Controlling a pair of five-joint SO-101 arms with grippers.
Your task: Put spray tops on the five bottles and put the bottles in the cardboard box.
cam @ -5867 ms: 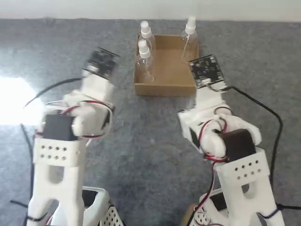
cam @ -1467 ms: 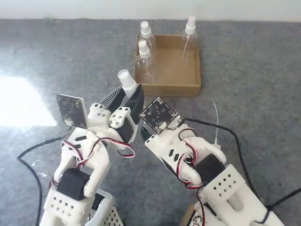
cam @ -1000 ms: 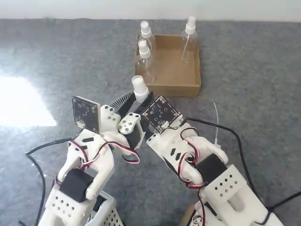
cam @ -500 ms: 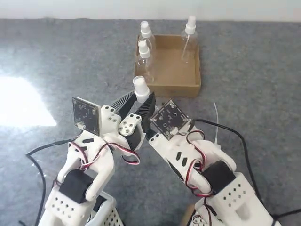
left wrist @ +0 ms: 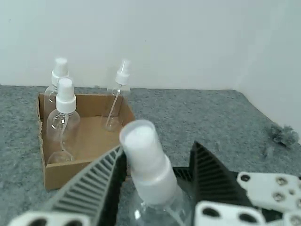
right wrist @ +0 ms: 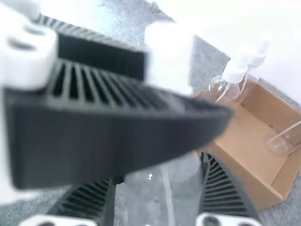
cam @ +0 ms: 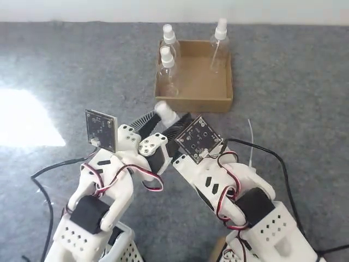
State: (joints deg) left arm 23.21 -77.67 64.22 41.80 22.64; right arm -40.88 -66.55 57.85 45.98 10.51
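My left gripper [left wrist: 157, 155] is opening around the spray bottle [left wrist: 157, 209] just below its white spray top [left wrist: 141, 141], on the near side of the cardboard box [cam: 192, 103]. From above, the bottle leans left; my left wrist camera has it nearly upright between the ribbed fingers [left wrist: 96, 186]. My right wrist camera puts its clear body inside my right gripper [right wrist: 162, 190], a left finger crossing in front; whether that gripper has closed I cannot tell. The box holds two capped bottles [cam: 167, 64] far left, a third bottle [cam: 220, 46] far right. A thin white tube [cam: 250, 141] and a black cable [cam: 271, 157] lie to the right on grey felt [cam: 82, 65]. White wall [left wrist: 178, 37] behind.
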